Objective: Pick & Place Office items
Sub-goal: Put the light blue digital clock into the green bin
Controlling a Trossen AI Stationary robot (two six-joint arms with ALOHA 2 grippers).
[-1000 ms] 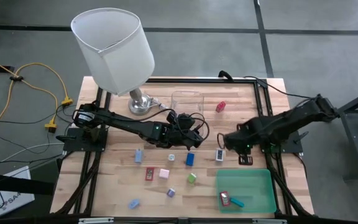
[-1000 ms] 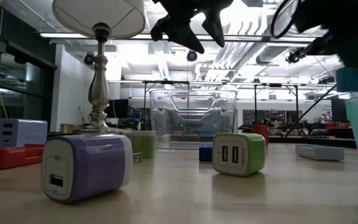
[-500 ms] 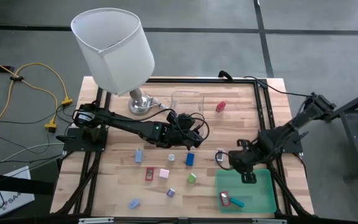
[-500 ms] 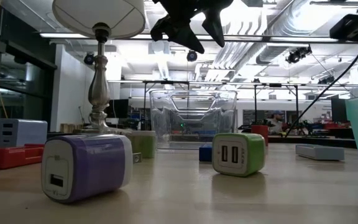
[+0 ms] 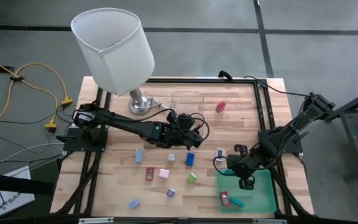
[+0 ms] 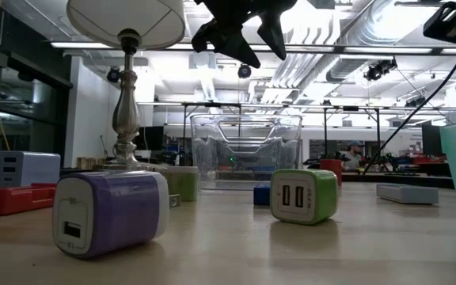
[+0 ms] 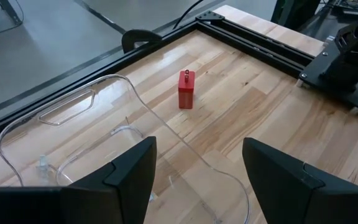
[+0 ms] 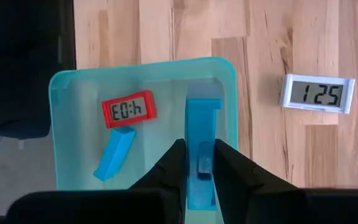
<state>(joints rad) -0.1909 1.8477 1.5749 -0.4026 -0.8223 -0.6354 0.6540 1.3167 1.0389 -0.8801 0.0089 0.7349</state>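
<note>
Office items lie scattered over the wooden table [image 5: 241,102]: a red block [image 5: 220,106] at the far side right of the clear box [image 5: 187,102], a white clock [image 5: 220,153] near the middle, a blue block [image 5: 190,158] left of it, then a light blue piece [image 5: 139,154], a red clock [image 5: 149,173], a pink block [image 5: 164,173], a green charger [image 5: 192,178], a purple charger [image 5: 171,193] and another light blue piece [image 5: 133,203] toward the near left. The green tray [image 5: 263,193] sits at the near right corner and holds a red clock [image 8: 128,109] and a blue bar [image 8: 114,153]. The right gripper [image 8: 199,163] hangs over the tray's far left part, its fingers closed on a slim blue piece [image 8: 202,130] that lies roughly level between them, above the tray floor; the white clock lies on the wood just outside the tray. The left gripper [image 7: 197,168] hovers above the table just near of the clear box, its fingers spread apart with nothing between them, the far red block ahead of it. A lamp [image 5: 114,46] stands at the far left, its base beside the box.
</note>
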